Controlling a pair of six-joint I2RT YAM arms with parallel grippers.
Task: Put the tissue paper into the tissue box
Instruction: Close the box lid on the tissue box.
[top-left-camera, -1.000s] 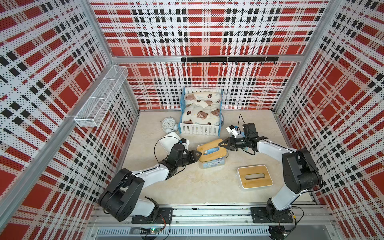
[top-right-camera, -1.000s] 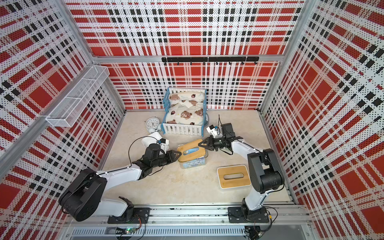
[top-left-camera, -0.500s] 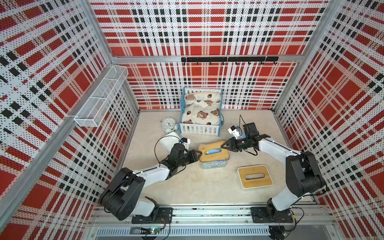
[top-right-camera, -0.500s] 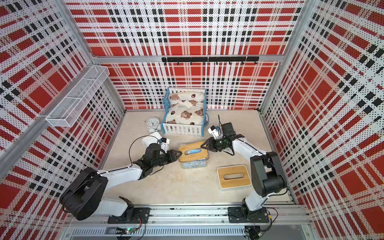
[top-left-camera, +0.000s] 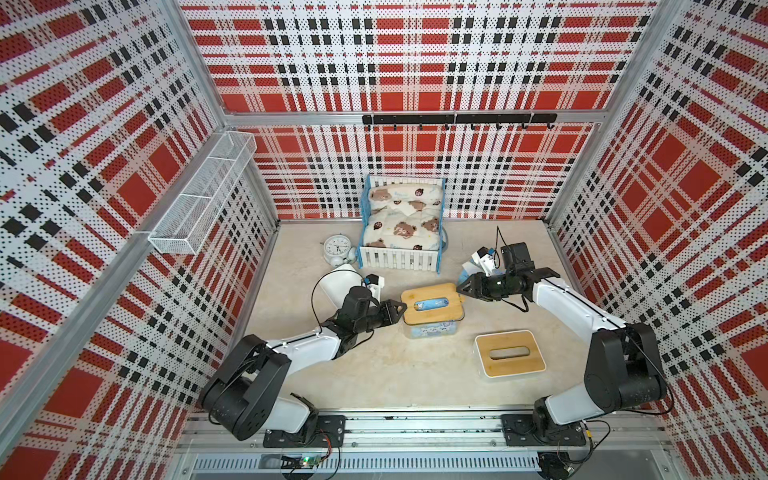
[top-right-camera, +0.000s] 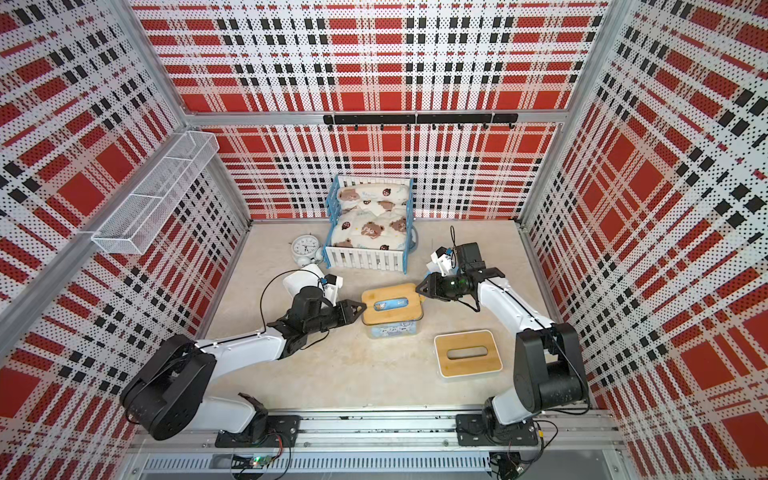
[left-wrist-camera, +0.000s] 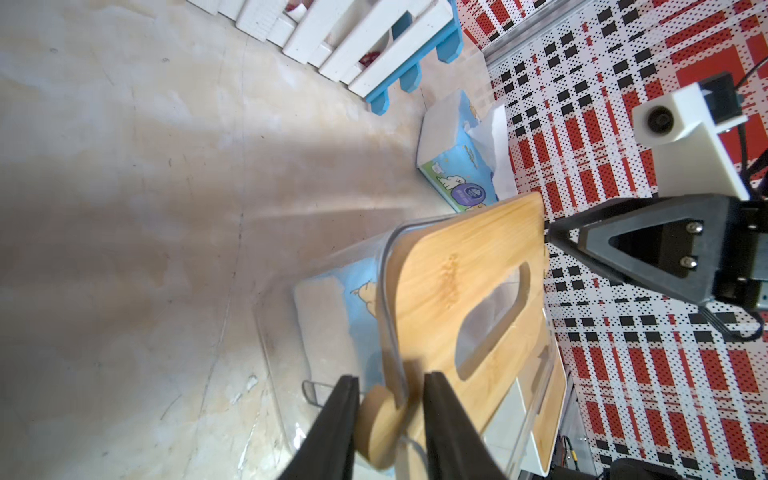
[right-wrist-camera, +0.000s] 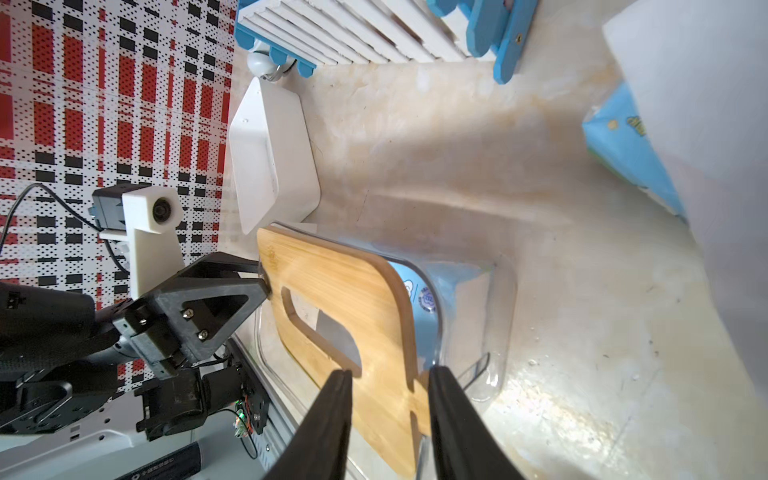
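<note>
light-blue wrapped tissue pack (top-left-camera: 432, 331) lies inside the clear plastic tissue box (right-wrist-camera: 498, 332) at the middle of the table (top-left-camera: 374, 374), slotted bamboo lid (top-left-camera: 451, 311) on. right gripper (top-left-camera: 459, 288) is part-open and loose around a lid tab. left gripper (top-left-camera: 404, 308) straddles the opposite tab, grip unclear. next, likely: close the right gripper on the lid again, both staying to adjust it.

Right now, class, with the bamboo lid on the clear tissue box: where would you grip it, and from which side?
Probably the tab at either short end of the bamboo lid, approached level along its length. The lid is a thin flat board; its tabs jut past the rim of the clear box, leaving room for jaws. The left gripper and right gripper each straddle one.
</note>
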